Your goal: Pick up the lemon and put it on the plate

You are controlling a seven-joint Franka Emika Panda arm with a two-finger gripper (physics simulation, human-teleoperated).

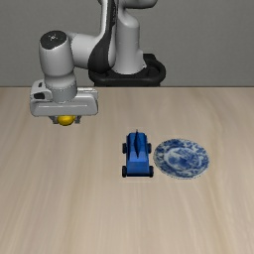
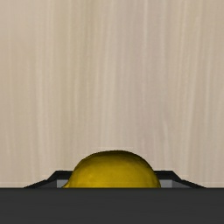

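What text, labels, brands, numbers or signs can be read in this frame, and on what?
None: no word, number, label or sign is legible anywhere.
The plate carries only a blue pattern, no lettering.
The blue toy car, the lemon, the arm and the wooden table are unmarked.

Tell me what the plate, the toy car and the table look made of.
Plate: glazed ceramic by its look, white with a blue painted pattern, though painted plastic is possible. Toy car: plain blue with dark wheels, probably moulded plastic. Table: pale wood, or a wood-print laminate, with fine straight grain and a matt finish.
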